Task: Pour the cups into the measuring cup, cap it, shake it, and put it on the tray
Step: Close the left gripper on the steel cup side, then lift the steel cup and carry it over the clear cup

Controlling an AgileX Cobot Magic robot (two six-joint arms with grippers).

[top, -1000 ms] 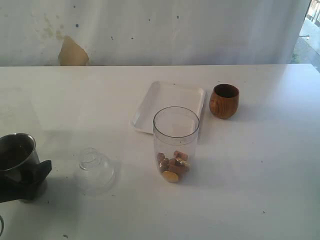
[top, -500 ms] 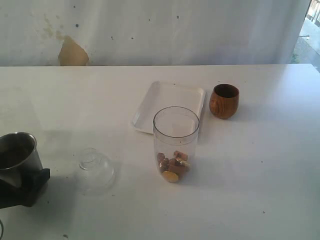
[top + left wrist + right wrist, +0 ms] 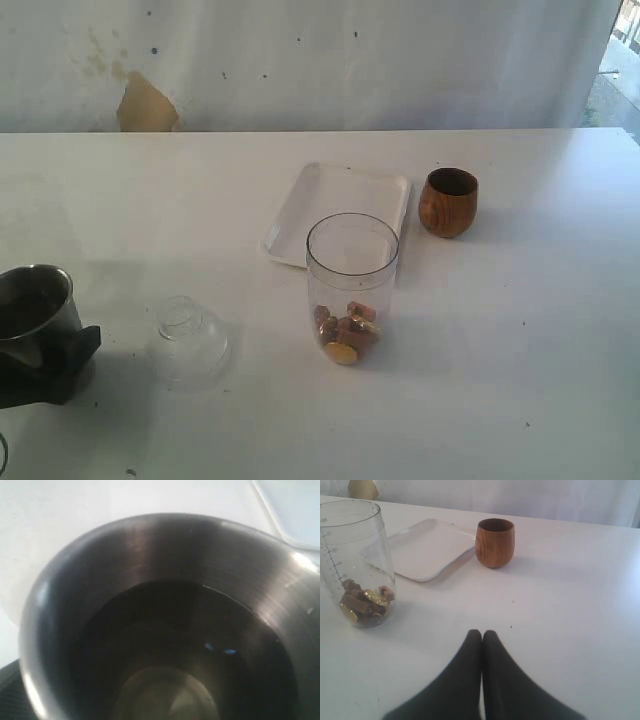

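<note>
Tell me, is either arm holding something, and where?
The right gripper is shut on nothing. The left gripper sits low against the steel tumbler, but whether it grips cannot be told.

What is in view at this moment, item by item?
steel tumbler: one, silver, table's left edge, upright
dome lid: one, clear, between tumbler and measuring cup
measuring cup: one, clear, centre, uncapped
pieces: several, brown and gold, inside measuring cup
tray: one, white, behind measuring cup
wooden cup: one, brown, right of tray
table: one, white
left gripper: black, at tumbler's base
right gripper: black, shut, over table
</note>
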